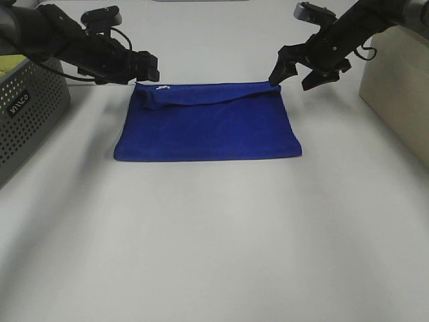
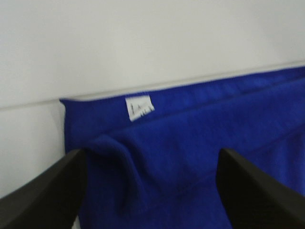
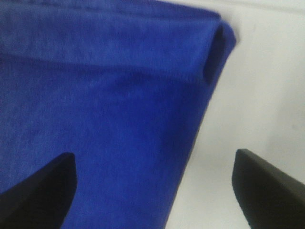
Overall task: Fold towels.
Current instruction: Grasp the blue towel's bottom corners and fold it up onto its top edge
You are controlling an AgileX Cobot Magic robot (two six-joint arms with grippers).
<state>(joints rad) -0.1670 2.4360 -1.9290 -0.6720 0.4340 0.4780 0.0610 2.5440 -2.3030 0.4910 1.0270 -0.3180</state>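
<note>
Blue towel lies folded toward the desk's far edge (white tag up); left gripper and right gripper at its far corners, jaws apart on both.

Towel on table, left claw back-left, right claw back-right

Left arm and right arm low, angled inward, jaws of both wide apart and empty.
</note>
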